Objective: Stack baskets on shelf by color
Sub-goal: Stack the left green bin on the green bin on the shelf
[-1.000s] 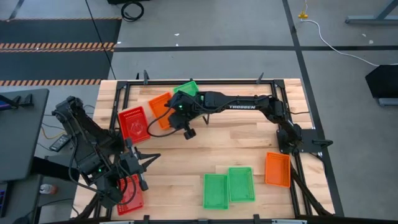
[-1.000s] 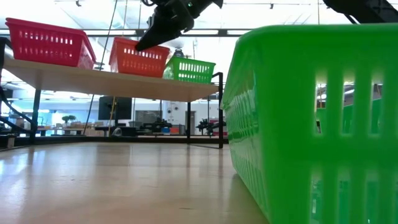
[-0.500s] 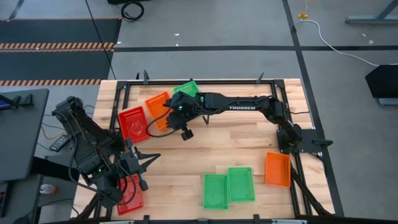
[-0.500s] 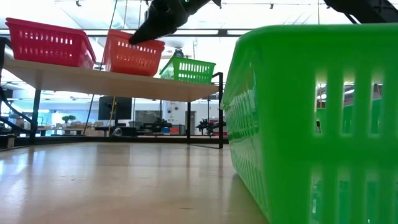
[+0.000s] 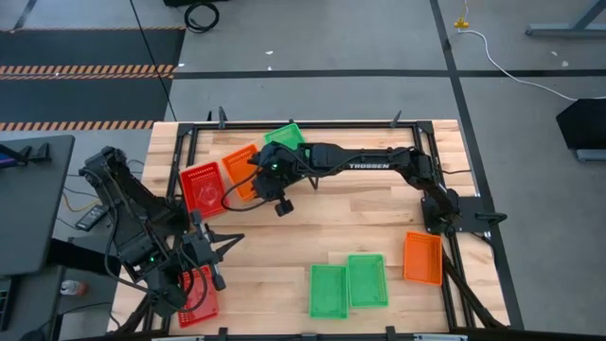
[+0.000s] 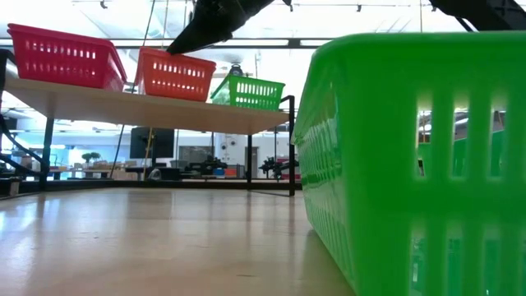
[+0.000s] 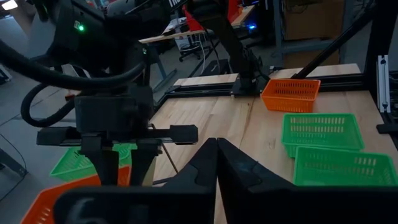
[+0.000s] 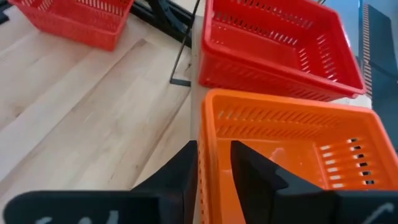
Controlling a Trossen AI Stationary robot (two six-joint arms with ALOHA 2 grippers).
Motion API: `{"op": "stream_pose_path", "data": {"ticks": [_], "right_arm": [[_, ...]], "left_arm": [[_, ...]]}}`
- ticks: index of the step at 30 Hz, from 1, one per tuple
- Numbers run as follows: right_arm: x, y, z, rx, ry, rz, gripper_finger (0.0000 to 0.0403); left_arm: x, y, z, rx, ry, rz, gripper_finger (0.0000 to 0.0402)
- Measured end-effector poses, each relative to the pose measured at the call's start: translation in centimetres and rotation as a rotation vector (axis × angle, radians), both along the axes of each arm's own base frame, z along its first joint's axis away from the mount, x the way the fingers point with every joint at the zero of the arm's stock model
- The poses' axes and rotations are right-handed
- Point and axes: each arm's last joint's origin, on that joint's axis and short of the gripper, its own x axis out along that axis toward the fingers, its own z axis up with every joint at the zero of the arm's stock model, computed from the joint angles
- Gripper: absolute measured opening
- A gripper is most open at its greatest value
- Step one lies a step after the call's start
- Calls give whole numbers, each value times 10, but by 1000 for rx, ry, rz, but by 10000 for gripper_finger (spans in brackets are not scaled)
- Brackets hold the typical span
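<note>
On the shelf (image 6: 148, 105) — right gripper (image 8: 211, 163) straddling the near wall of the orange basket (image 8: 292, 149) — fingers narrowly apart

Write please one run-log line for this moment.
right claw: part open over orange basket rim, on shelf | beside: red basket | left claw: shut, idle near table front

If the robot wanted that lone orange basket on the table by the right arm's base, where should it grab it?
Probably by a rim wall. The orange basket lies flat with its open top up, so a pincer could come straight down and straddle one thin wall, one finger inside and one outside. The side away from the right arm's base looks freest.
</note>
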Motion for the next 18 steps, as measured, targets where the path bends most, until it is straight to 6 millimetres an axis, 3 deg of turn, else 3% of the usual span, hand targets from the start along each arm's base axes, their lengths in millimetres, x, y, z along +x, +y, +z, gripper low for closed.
{"op": "stream_pose_path", "data": {"ticks": [8, 18], "right_arm": [[-13, 23, 19, -14, 7, -38, 105], [-37, 80, 1, 115, 317, -107, 103]], "left_arm": [[0, 0, 0, 1, 0, 0, 11], [2, 2, 0, 1, -5, 14, 19]]}}
